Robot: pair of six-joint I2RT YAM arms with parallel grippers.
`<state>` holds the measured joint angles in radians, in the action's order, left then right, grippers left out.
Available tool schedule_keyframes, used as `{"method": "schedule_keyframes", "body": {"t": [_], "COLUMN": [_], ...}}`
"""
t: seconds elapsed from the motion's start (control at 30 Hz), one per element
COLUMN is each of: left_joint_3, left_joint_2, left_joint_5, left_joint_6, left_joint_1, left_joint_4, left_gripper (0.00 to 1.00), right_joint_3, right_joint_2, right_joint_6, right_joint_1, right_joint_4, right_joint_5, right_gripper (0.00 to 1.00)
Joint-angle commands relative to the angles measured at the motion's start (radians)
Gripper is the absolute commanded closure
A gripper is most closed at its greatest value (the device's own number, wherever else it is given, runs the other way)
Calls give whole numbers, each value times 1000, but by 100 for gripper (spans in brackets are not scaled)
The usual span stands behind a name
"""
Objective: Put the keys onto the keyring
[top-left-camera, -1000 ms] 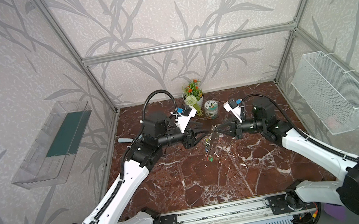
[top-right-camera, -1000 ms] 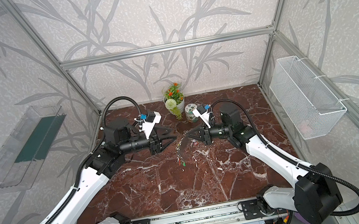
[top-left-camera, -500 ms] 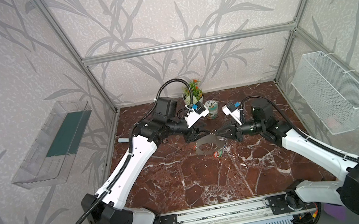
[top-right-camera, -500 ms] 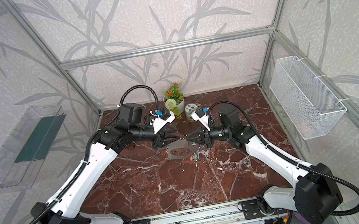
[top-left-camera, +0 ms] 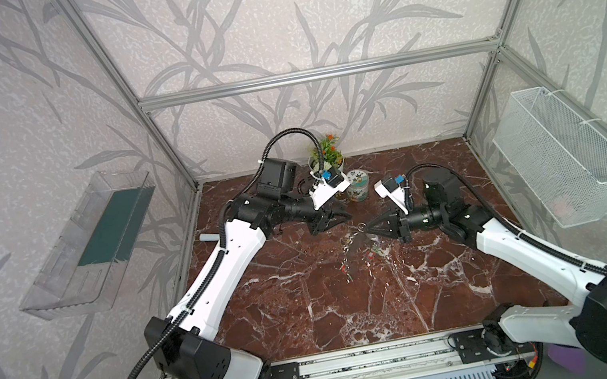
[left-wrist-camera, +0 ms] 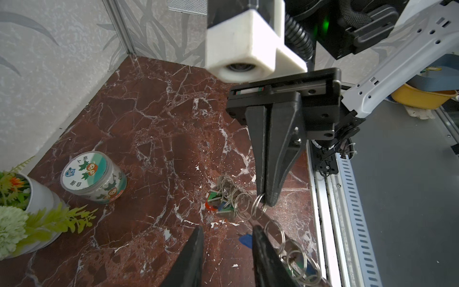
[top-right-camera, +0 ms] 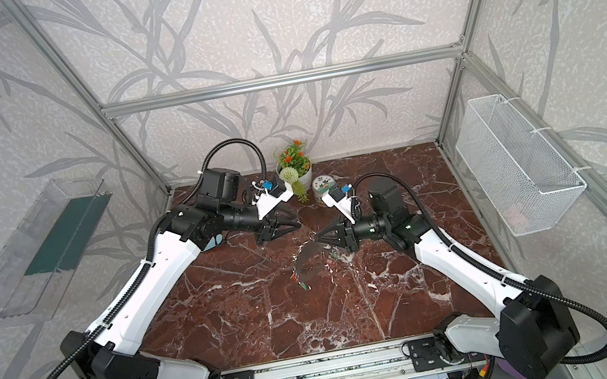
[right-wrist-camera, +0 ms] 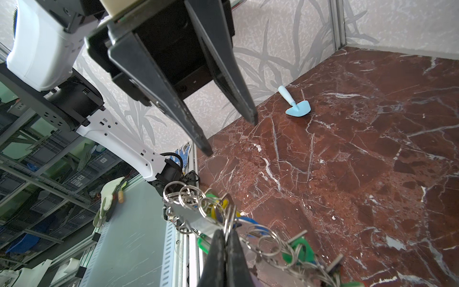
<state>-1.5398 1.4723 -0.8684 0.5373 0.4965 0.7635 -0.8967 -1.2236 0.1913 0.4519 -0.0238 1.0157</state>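
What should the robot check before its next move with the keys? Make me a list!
1. Right gripper holding the keyring: ok, it is shut on one of the small rings.
2. Left gripper carrying a key: not ok, its jaws are apart and empty.
3. Lilac-tagged key spotted: cannot tell. Green, blue and yellow tags show, but no lilac one clearly.
4. The two grippers apart: ok, they are not touching.
5. Tin out of the way: ok, it stands off to the side on the marble table.
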Motion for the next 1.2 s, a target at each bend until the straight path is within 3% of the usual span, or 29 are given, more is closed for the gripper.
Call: {"method": "schedule_keyframes", "body": {"t": [0.0, 0.77, 1.03, 1.17], "left_joint_3": [12, -11, -13, -6], "left_joint_2": [6, 72, 75, 71], "left_joint_5": [-69, -81, -78, -77], "left_joint_6": [50, 81, 85, 86], "left_joint_1": [5, 71, 76, 82], "left_joint_4": [0, 65, 76, 80], "left_gripper": [67, 77, 89, 90], "right_joint_3": [-45, -38, -39, -37], "right_joint_2": [19, 17, 11, 10], "right_joint_6": [3, 32, 30, 31], "right_joint_1": [5, 4, 4, 5], "right_joint_4": [-59, -102, -102, -105], "right_joint_5": [52, 86, 84, 83], "right_gripper": [100, 100, 100, 100]}}
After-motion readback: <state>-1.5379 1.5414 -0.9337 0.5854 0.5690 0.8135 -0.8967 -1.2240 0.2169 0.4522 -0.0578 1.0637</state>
